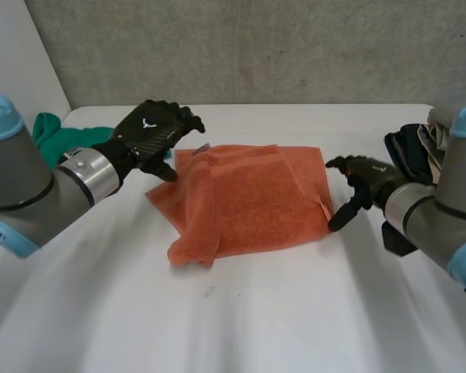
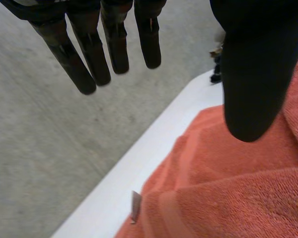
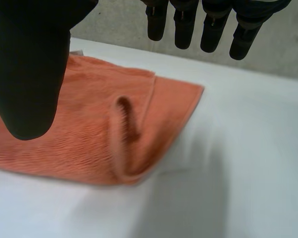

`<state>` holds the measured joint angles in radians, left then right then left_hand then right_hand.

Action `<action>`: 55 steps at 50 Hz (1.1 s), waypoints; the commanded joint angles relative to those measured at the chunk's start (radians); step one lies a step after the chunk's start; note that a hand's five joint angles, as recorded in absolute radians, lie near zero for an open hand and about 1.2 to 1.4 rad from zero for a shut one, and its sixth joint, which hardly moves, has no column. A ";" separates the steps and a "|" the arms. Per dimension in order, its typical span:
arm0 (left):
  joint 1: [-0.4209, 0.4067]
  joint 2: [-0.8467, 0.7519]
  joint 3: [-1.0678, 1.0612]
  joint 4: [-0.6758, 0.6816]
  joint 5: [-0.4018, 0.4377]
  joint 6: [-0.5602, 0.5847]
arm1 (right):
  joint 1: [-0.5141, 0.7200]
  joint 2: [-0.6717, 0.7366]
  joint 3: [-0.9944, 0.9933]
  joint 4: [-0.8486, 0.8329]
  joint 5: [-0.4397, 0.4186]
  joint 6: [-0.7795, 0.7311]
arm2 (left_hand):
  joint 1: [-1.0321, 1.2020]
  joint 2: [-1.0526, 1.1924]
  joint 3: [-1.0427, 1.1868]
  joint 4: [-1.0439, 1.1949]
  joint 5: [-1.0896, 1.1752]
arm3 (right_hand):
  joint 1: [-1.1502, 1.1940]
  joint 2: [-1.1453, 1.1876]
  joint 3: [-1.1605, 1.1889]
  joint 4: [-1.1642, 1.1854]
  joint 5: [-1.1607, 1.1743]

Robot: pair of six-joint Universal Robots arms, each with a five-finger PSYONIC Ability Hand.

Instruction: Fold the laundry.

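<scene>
An orange towel (image 1: 248,200) lies folded on the white table (image 1: 241,318), its left part doubled over into a thick ridge. My left hand (image 1: 151,132) hovers open above the towel's far left corner, holding nothing. In the left wrist view its straight fingers (image 2: 89,54) show beyond the table's edge and its thumb (image 2: 253,74) hangs over the towel (image 2: 228,193) with its small white label (image 2: 135,206). My right hand (image 1: 365,183) is open beside the towel's right edge, just off the cloth. The right wrist view shows its thumb (image 3: 30,69) and fingers (image 3: 208,25) spread above the towel (image 3: 84,134).
A green garment (image 1: 54,136) lies at the table's far left. A pile of dark and light clothes (image 1: 415,151) sits at the far right, behind my right arm. A grey wall stands behind the table.
</scene>
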<state>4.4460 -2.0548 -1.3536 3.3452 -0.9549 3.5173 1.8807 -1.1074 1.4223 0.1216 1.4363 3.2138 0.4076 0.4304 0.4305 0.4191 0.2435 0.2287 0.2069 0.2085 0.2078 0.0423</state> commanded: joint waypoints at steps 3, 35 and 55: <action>-0.008 -0.254 0.277 -0.130 0.082 0.112 | 0.060 0.080 0.035 -0.074 0.012 0.116 | -0.088 -0.111 -0.111 -0.100 -0.099 | -0.054 -0.032 -0.034 -0.033 -0.042; -0.126 0.144 0.076 0.035 -0.254 0.033 | 0.006 0.005 -0.290 -0.273 0.093 -0.301 | 0.989 0.966 0.966 0.977 0.978 | 1.168 1.189 1.188 1.188 1.179; -0.134 0.132 -0.122 -0.036 -0.433 -0.060 | 0.107 0.418 -0.810 -0.395 -0.169 -0.311 | 0.989 0.966 0.966 0.977 0.978 | 1.168 1.189 1.188 1.188 1.179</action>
<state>4.3102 -1.7977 -1.4351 3.3668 -1.3647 3.4585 1.9450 -0.8595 0.6954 -0.2248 1.2758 2.9080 1.1270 1.1950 1.1840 1.1990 0.9549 1.1119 1.1695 1.1846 1.1941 0.9912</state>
